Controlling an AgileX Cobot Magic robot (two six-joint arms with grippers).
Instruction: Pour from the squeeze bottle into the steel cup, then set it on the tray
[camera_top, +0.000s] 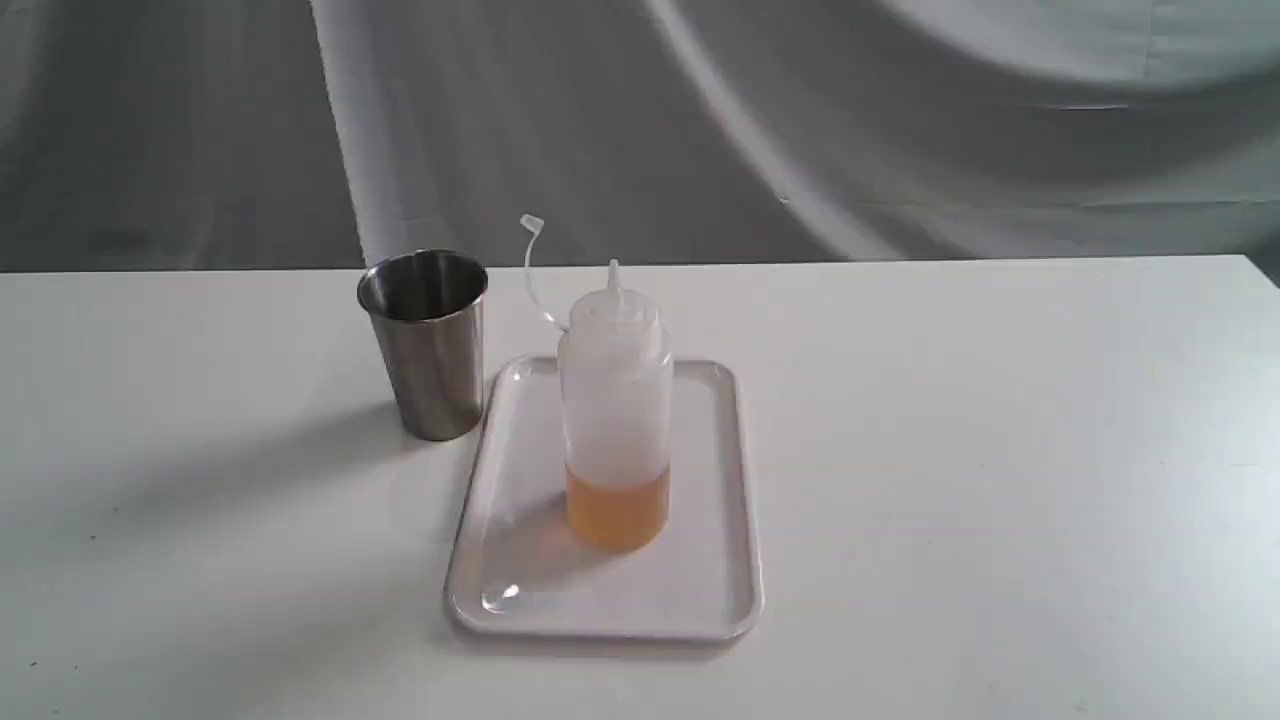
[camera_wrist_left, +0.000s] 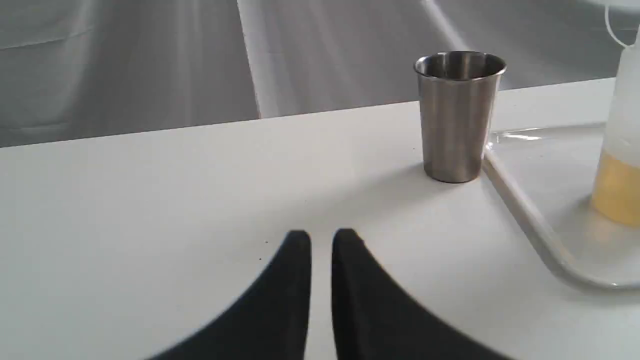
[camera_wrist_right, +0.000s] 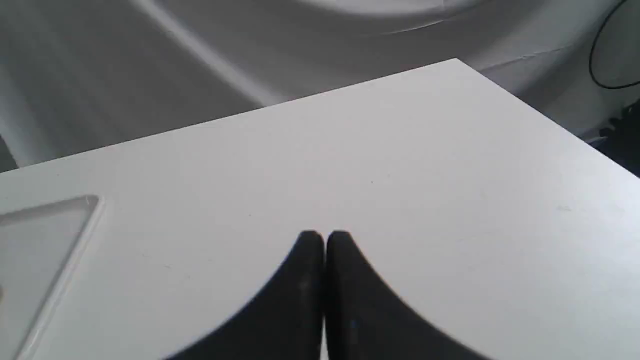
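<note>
The squeeze bottle (camera_top: 615, 400) stands upright on the white tray (camera_top: 715, 590), amber liquid filling its bottom part, its cap strap curling up to the left. Just left of the tray's far corner stands the steel cup (camera_top: 428, 340), upright on the table. In the left wrist view the cup (camera_wrist_left: 457, 117), the tray's rim (camera_wrist_left: 530, 220) and part of the bottle (camera_wrist_left: 620, 165) show beyond my left gripper (camera_wrist_left: 321, 237), which is shut with only a thin slit and holds nothing. My right gripper (camera_wrist_right: 324, 237) is shut and empty over bare table; a tray corner (camera_wrist_right: 75, 210) shows there. Neither gripper appears in the exterior view.
The white table (camera_top: 1000, 450) ends at a far edge with grey draped cloth (camera_top: 800, 120) behind it. Its right-hand corner (camera_wrist_right: 457, 62) shows in the right wrist view, with dark cables (camera_wrist_right: 615, 55) beyond.
</note>
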